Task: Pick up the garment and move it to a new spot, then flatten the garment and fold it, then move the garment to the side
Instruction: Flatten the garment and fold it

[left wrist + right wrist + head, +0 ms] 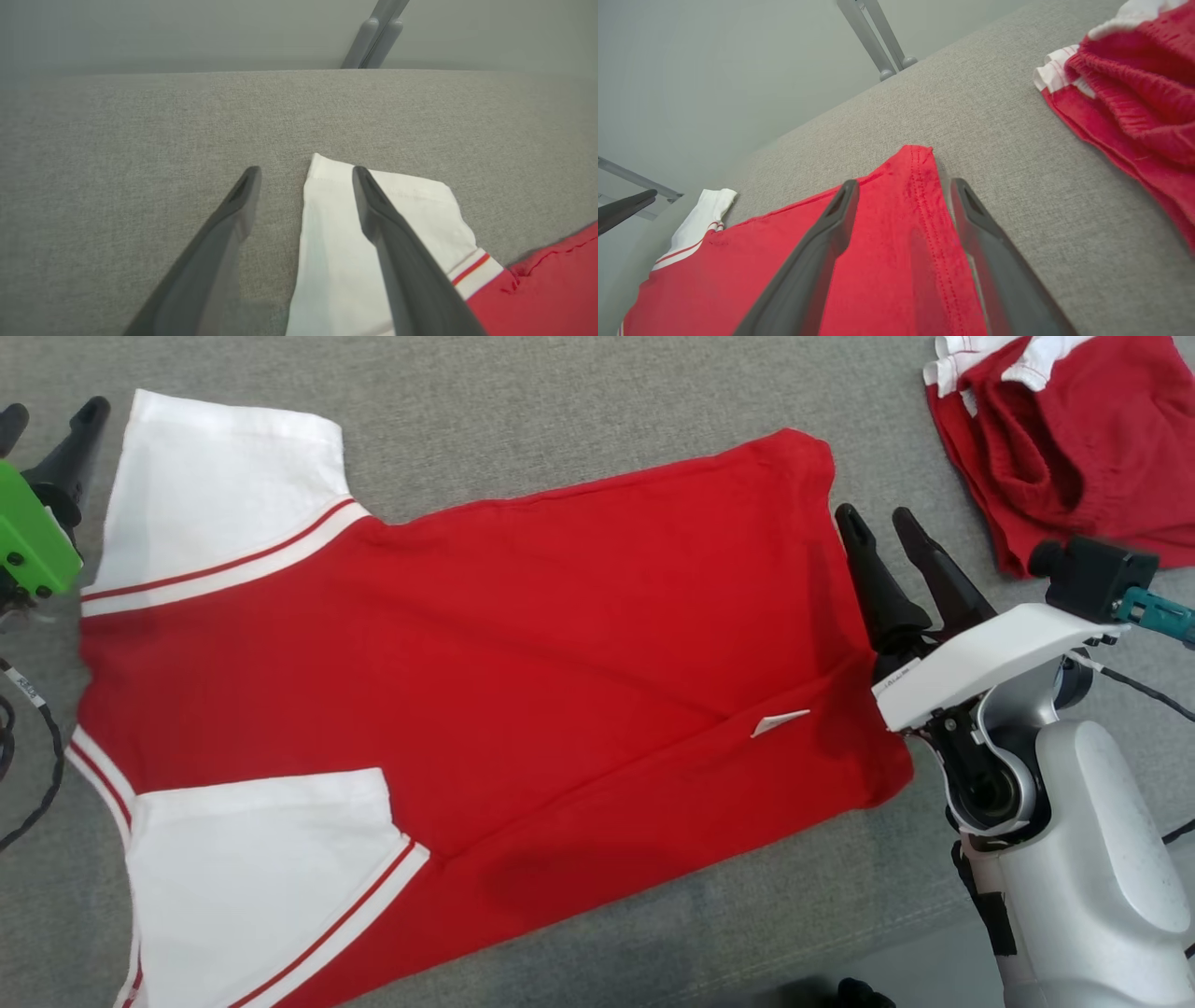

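Soft, even, bright light falls from above, with no glare. In the head view the right gripper (876, 513) throws a faint, diffuse shadow on the red shirt (523, 644), and a darker patch lies along its lower fold. That view is sharp. In both wrist views the fingers (411, 280) blur and stretch toward the bottom edge, while the grey table (140, 116) weave softens toward the hazy wall (187, 32).
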Motion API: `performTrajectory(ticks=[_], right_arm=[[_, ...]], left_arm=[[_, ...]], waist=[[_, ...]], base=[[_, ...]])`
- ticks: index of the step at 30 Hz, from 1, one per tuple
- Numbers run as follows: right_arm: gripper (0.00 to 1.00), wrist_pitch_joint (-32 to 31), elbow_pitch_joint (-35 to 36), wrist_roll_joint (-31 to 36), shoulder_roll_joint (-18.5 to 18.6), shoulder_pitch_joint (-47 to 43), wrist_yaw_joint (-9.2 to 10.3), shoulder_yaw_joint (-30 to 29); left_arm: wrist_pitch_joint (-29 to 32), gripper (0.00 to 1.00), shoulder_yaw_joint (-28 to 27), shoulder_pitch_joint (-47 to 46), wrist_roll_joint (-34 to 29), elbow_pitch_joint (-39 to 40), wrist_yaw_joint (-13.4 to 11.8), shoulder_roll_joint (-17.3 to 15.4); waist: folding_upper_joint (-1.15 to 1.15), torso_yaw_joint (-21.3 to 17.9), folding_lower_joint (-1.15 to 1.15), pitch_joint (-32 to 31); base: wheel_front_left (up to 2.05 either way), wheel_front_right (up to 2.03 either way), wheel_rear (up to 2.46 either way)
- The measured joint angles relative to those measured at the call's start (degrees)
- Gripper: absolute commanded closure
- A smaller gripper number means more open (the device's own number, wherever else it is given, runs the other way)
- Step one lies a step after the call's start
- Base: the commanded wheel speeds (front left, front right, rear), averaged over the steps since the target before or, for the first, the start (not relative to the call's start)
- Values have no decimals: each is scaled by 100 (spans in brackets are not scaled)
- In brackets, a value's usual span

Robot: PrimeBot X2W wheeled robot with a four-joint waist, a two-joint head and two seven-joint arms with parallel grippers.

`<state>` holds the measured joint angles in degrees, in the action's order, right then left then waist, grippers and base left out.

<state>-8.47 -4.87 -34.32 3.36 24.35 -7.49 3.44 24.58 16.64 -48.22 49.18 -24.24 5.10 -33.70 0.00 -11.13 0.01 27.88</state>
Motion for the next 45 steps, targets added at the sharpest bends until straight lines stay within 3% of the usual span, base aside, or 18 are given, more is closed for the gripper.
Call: performTrajectory(ticks=[7,17,18,19,20,22,23,24,31,36,45], right_arm=[[0,85,-63,-63,52,70,0,138],[0,253,-199,-180,63,125,0,305],[0,259,-213,-182,65,131,0,313],[0,271,-224,-187,65,142,0,321],[0,280,-226,-192,66,156,0,326],[0,301,-237,-214,73,171,0,334],[0,301,-244,-231,77,174,0,336],[0,302,-254,-237,82,175,0,336],[0,311,-291,-236,134,260,0,308],[0,289,-369,-180,207,295,0,280],[0,-315,-714,152,730,656,0,342]], left_arm=[[236,0,232,-242,-154,-226,91,-131],[358,0,439,-528,-520,-536,36,-391],[359,4,464,-534,-538,-552,36,-403],[360,17,485,-541,-543,-558,38,-405],[371,54,514,-555,-543,-557,45,-405],[431,70,569,-570,-532,-545,79,-390],[465,82,606,-582,-526,-527,96,-382],[497,100,645,-591,-525,-509,102,-374],[536,100,884,-626,-489,-359,172,-371],[233,100,1060,-618,-505,-200,203,-358],[-432,100,1525,-328,-302,461,226,-337]], waist=[[0,-301,0,286],[0,-566,0,533],[0,-579,0,540],[0,-589,0,546],[0,-595,-1,551],[0,-593,-1,556],[0,-590,-1,558],[0,-585,-1,558],[0,-506,-1,513],[0,-402,-1,388],[0,13,-1,43]], base=[[0,0,0],[0,0,0],[0,0,0],[0,0,0],[0,0,0],[0,0,0],[0,0,0],[0,0,0],[0,0,0],[0,0,0],[0,0,0]])
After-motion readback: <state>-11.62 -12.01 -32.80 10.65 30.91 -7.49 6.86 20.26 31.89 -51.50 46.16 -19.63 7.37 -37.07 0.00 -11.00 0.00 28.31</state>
